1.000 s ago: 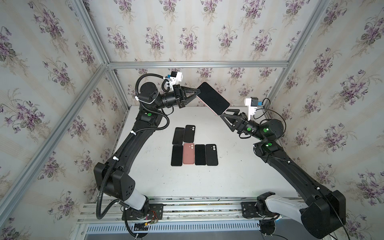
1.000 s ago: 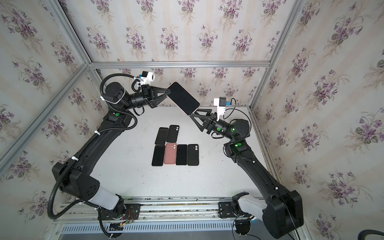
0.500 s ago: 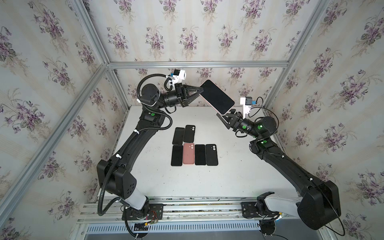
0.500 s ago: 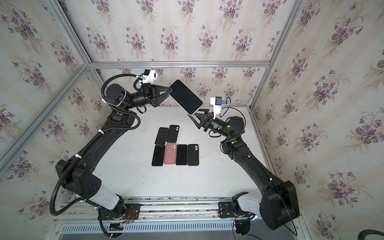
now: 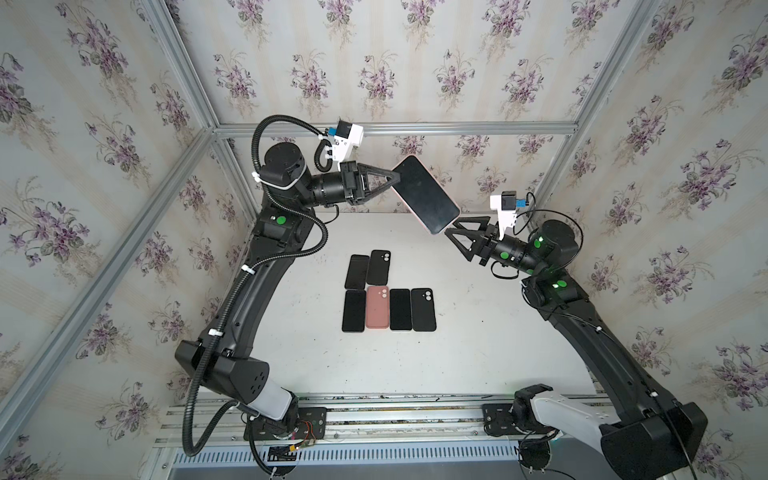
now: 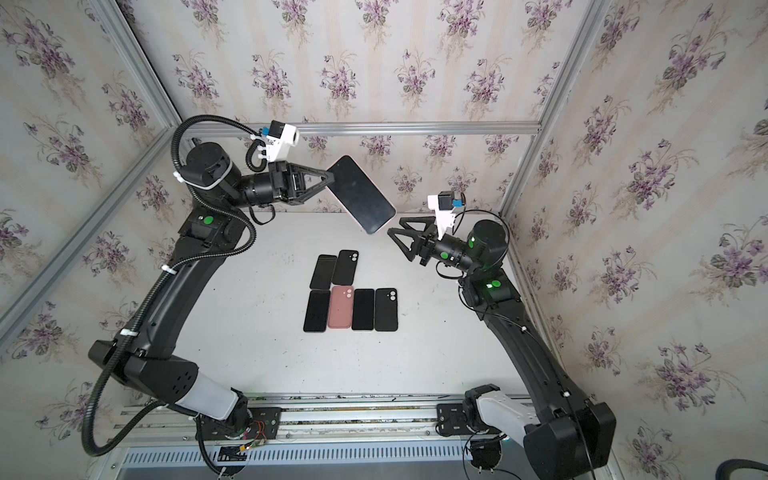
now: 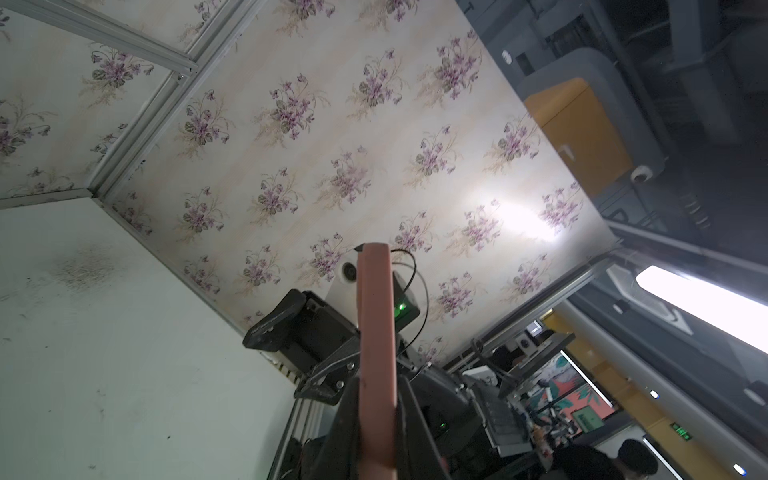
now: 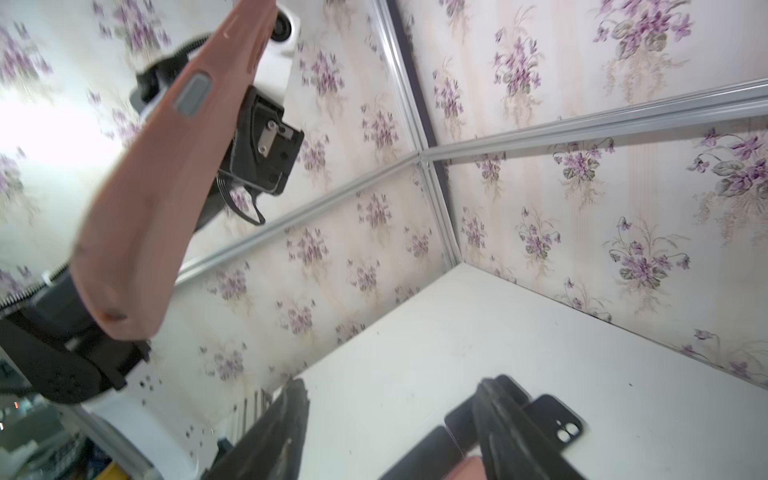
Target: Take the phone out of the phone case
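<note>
Both top views: dark-screened phone (image 5: 426, 194) in pink case (image 7: 376, 353), tilted midair; left fingers (image 5: 390, 177) pinch one end; right fingers (image 8: 505, 424) spread, empty.

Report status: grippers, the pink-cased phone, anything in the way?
Left gripper shut on black phone in pink case, held aloft. Right gripper open, just short of its lower end, not touching. Nothing between them.
</note>
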### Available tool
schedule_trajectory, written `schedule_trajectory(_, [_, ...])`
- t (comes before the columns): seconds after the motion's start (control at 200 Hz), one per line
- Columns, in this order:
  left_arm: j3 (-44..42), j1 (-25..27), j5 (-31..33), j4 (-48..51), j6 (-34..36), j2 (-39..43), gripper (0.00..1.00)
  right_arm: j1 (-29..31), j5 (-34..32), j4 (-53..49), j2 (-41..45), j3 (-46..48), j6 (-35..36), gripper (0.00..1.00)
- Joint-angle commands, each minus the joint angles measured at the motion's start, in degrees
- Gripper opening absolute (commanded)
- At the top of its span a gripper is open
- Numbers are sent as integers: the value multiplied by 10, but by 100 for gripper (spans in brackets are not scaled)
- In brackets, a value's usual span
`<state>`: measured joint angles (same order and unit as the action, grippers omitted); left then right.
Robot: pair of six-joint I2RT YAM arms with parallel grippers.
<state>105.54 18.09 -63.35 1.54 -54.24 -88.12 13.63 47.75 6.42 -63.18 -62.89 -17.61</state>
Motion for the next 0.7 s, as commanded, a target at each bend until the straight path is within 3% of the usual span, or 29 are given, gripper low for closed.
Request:
schedule_trajectory(0.0, [-11, 0, -38, 191, 269, 23, 0, -1, 13, -262, 5, -36, 223, 66])
schedule_trajectory(0.105, [-21, 1, -31, 316, 452, 63, 0, 4, 36, -354, -10, -75, 335, 65])
schedule_trajectory(0.18, [-48, 1, -35, 341, 515, 92, 0, 21, 71, -426, -27, -106, 442, 60])
schedule_trajectory(0.28, [-61, 0, -29, 385, 577, 112, 0, 67, 44, -510, -53, -143, 537, 56])
schedule_trajectory(0.505, [-68, 0, 39, 508, 723, 133, 0, 123, 46, -614, -106, -195, 611, 52])
schedule_trajectory(0.7, [-51, 1, 32, 533, 747, 126, 0, 159, 53, -624, -133, -206, 619, 49])
